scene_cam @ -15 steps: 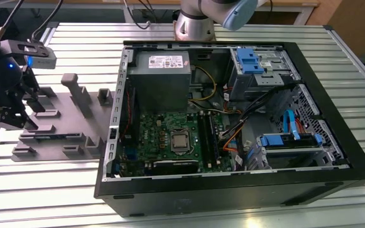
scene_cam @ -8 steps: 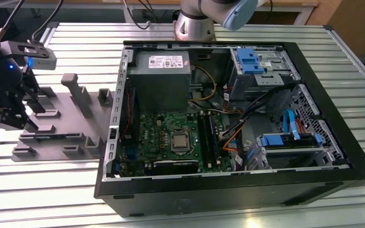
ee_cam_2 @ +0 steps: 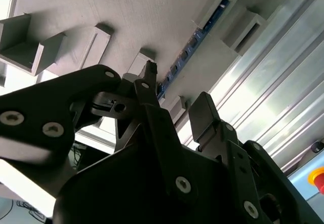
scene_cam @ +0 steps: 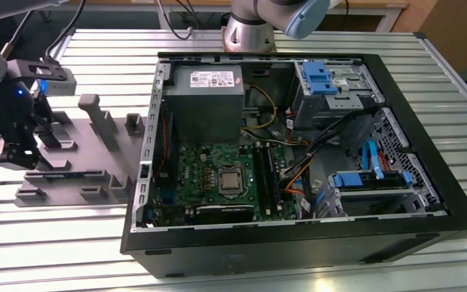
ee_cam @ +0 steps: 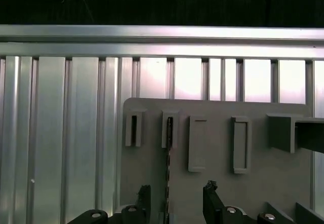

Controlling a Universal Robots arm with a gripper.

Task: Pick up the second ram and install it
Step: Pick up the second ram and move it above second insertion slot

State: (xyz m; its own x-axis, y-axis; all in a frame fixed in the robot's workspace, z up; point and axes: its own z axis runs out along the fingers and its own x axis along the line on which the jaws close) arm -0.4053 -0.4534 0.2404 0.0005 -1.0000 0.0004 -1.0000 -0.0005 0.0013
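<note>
— How many memory boards are on the grey fixture?

— One. The second ram stands on its long edge on the fixture, with one end in a narrow pocket. I count four such narrow pockets in a row in the first wrist view.

— And the gripper?

— It hangs just above the fixture, part open and holding nothing. Its two fingers straddle the ram, which lies between them, nearer one finger and touching neither.

— What sits beside the fixture?

— One open computer case, on the exterior view's right of the fixture and close against it. Two blue drive caddies are inside the case. Fixture and case both rest on one ribbed metal table.
</note>
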